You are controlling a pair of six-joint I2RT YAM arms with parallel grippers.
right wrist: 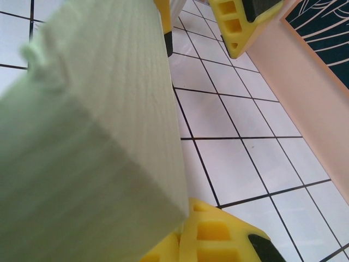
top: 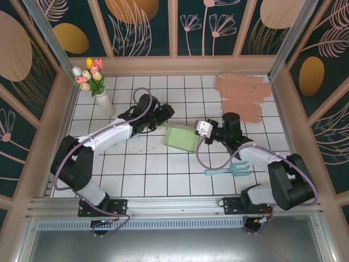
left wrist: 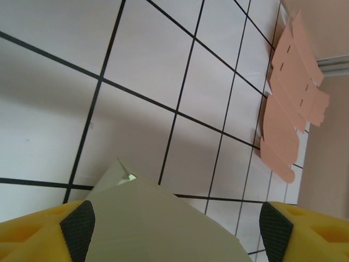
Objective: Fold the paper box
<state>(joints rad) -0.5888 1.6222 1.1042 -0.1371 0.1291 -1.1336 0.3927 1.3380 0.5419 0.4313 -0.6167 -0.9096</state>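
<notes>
1. Paper box [top: 182, 137] lies mid-table on the white tiled table [top: 136, 174], pale green and already shaped into a block between the two arms.
2. Right gripper [top: 203, 129] is at the box's right end with its jaws pressed together. In the right wrist view the green wall runs down against its lower finger [right wrist: 218, 240]. I read that as a pinch on a thin paper edge, though the contact itself is hidden.
3. Left gripper [top: 165, 113] hangs at the box's far-left end, jaws spread wide. Its black pads [left wrist: 77, 226] stand either side of the box's corner, not closed on it and gripping nothing.
4. Step in hand, by my call: late in the fold. One arm anchors the box while the other lines up on the opposite end.
5. Next move calls for the left jaws to come in square on that end and press the flap home. It should be gentle, because thin card creases easily.
6. Right-side hold needs to be firm, or the box may skid on the tile.
7. Pink blanks [top: 242, 93] lie well apart at far right and play no part in this step.
</notes>
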